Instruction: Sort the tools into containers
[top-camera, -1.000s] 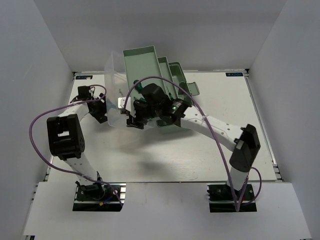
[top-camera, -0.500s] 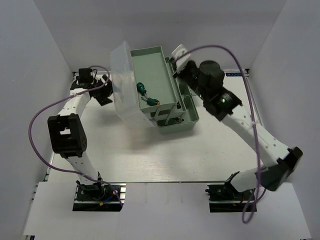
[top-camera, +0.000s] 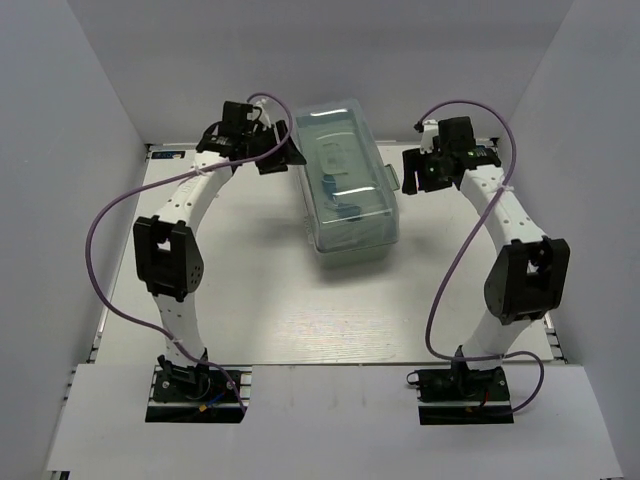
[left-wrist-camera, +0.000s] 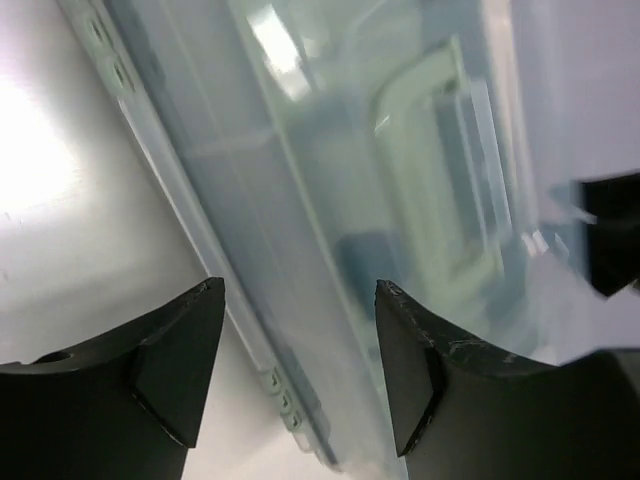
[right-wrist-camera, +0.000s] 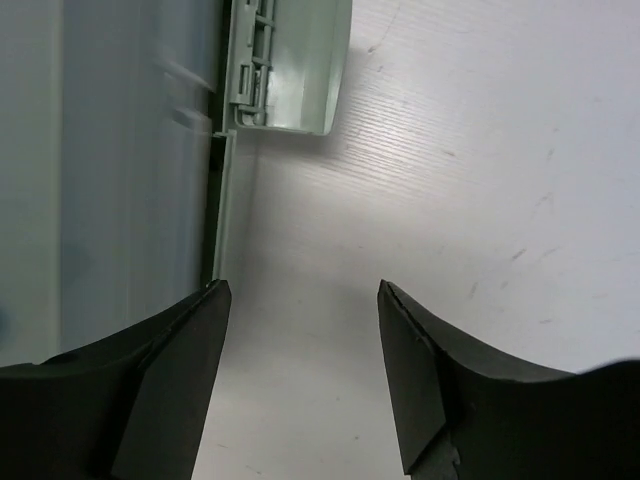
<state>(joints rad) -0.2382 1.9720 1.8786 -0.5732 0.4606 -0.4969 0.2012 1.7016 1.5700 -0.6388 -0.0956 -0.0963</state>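
Observation:
The toolbox lies shut in the middle of the table, its translucent lid down over the pale mint-green trays. A dim blue shape shows through the lid; the other tools are hidden inside. My left gripper is open and empty at the box's far left corner. In the left wrist view the gripper looks at the lid's edge and its handle. My right gripper is open and empty beside the box's right side. In the right wrist view the gripper hovers over bare table next to the box wall.
A mint-green latch sticks out of the box's right side, also in the top view. White walls enclose the white table on three sides. Purple cables loop off both arms.
The toolbox has gone from folded open to shut, lid down. The left arm swung to the box's far left corner, and the right arm drew back to the right of the box.

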